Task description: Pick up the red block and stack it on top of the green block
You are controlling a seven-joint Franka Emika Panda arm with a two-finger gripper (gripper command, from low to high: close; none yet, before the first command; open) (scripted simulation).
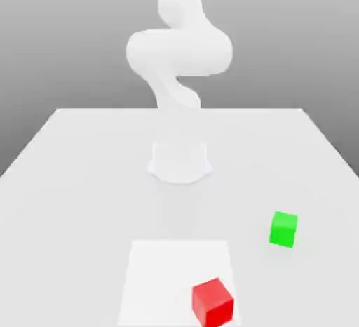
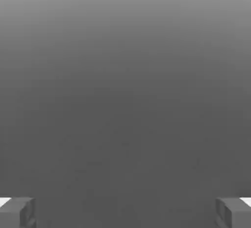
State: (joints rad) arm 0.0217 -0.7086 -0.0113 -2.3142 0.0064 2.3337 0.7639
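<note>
Cubes smooth, plain: red block, green block, apart.

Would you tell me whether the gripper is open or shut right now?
Open: in the hand view the gripper has its two fingertips far apart with nothing between them.

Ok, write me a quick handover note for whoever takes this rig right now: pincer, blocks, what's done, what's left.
Pincer: open, fingers spread wide, holding nothing.
Red block: on the table, on the lighter square patch near the front edge of the exterior view.
Green block: on the table, apart from the red one, farther back and toward the exterior view's right.
Done: nothing yet; neither block is grasped or stacked.
Left: bring the pincer down over the red block, grip it, lift, set it on the green block, release.
</note>
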